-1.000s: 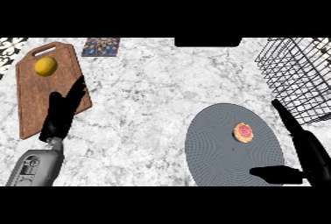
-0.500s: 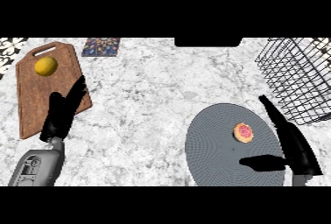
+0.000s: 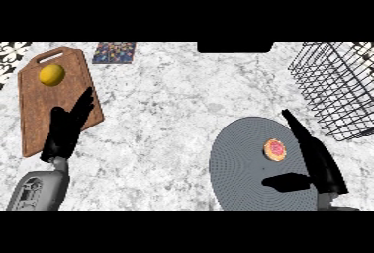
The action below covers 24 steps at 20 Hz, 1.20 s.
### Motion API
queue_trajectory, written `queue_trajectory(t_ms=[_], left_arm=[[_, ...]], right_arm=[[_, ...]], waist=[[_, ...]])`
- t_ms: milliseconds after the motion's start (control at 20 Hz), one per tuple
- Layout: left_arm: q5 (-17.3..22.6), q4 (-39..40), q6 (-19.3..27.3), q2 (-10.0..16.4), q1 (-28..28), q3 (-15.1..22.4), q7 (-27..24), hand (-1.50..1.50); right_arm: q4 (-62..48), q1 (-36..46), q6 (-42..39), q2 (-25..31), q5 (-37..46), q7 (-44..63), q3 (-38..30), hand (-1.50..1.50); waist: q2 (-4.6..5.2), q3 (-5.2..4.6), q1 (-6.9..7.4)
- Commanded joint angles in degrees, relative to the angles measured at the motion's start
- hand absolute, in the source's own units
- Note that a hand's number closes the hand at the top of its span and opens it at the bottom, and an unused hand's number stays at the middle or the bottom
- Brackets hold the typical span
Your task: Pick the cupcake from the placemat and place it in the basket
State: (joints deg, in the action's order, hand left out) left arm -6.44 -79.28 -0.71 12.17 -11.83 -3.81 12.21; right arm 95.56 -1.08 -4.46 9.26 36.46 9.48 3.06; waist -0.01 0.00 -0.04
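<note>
resting with straight fingers over the right edge of the wooden cutting board (image 3: 35, 111), the left hand (image 3: 70, 129) has not shifted and holds nothing; a yellow lemon (image 3: 51, 74) lies near the board's far end. past a stretch of marble desk (image 3: 168, 113) lies the round grey placemat (image 3: 241, 165), and the cupcake (image 3: 275, 149) sits on its right half, upright as far as can be told from above: a small round cake with a tan rim and a pink-red top. the change is all on the right: the right hand (image 3: 318, 160) has slid leftward over the placemat's right edge, so its long fingers now stand just beside the cupcake's right side, while its thumb reaches out on the near side of the cake. the hand is open, with nothing between thumb and fingers, so the grasp looks about to begin rather than made. the wire basket (image 3: 337, 89) stands at the far right, well apart from the cupcake
</note>
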Motion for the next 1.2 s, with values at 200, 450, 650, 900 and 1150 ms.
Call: queue_trajectory(t_ms=[200,450,650,900,1150], left_arm=[[0.9,-8.8,-2.4,0.2,3.8,-0.6,5.0,0.00],[0.0,-3.3,-1.8,-0.4,0.0,-1.3,3.1,0.00],[-0.8,-2.2,-2.0,-0.9,-0.8,-0.6,3.7,0.00],[-1.5,-1.6,-1.4,-0.6,-1.8,-0.9,3.3,0.00],[-1.4,-0.8,-2.4,-1.7,-1.0,0.6,1.1,0.00]], right_arm=[[0.2,0.5,1.3,-3.0,1.8,1.5,0.9,-1.50],[-9.2,6.1,4.1,-0.8,6.3,-3.9,0.5,1.50],[-12.0,4.9,7.6,0.8,8.8,-9.2,0.1,1.50],[-11.1,8.0,4.0,0.9,19.0,-0.6,7.0,1.50],[-21.5,22.2,-9.0,-1.0,30.8,12.2,15.7,1.50]], waist=[[-0.08,0.01,0.17],[0.01,0.01,0.29],[-0.01,0.01,0.12],[-0.02,-0.03,0.26],[0.33,-0.18,2.79]])
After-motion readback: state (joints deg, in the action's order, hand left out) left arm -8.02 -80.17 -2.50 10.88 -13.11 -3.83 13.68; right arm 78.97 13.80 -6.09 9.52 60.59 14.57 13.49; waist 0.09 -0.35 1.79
